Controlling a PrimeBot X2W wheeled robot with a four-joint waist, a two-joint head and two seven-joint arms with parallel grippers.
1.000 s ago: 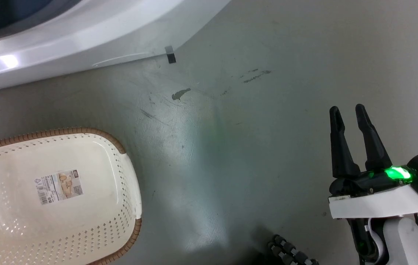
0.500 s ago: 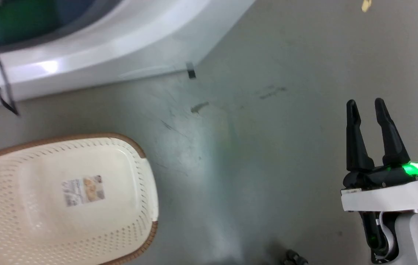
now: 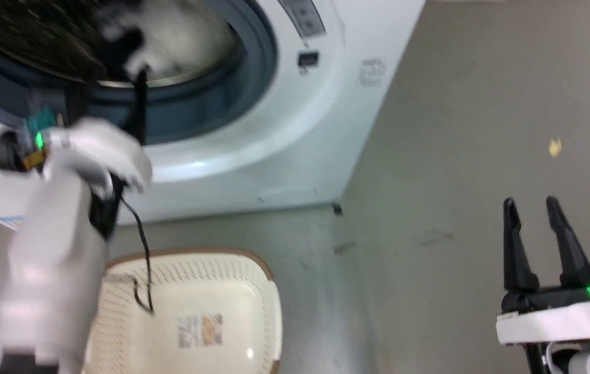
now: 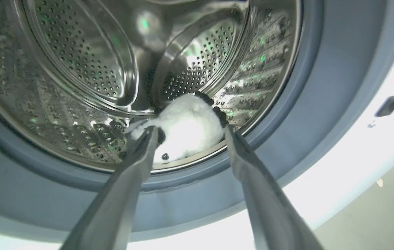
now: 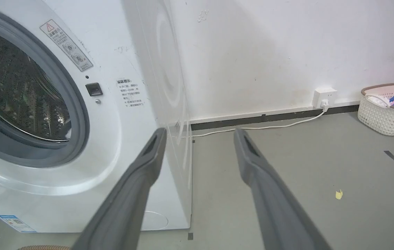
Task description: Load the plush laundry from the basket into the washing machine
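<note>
The white plush laundry (image 4: pixel 186 132) with black patches lies at the front bottom of the washing machine's (image 3: pixel 295 130) steel drum (image 4: pixel 78 52), blurred in the head view. My left gripper (image 4: pixel 190 130) reaches to the port, open, its fingers either side of the toy and not pinching it. On the floor below the port stands the cream basket (image 3: pixel 191 252), with just a label sticker on its bottom. Low on the right, above bare floor, my right gripper (image 3: pixel 534 208) is open with nothing between its fingers (image 5: pixel 155 152).
My pale left forearm (image 3: pixel 55 244) and a dangling black cable (image 3: pixel 141 249) hang over the basket's left side. Grey floor stretches right of the washing machine (image 5: pixel 124 139). A second basket (image 5: pixel 384 118) of coloured clothes, a wall socket (image 5: pixel 325 94) and its white cord are by the far wall.
The head camera has tilted up, bringing the port, the plush and my left arm into view. My left gripper has gone from shut to open. The right gripper stays open.
</note>
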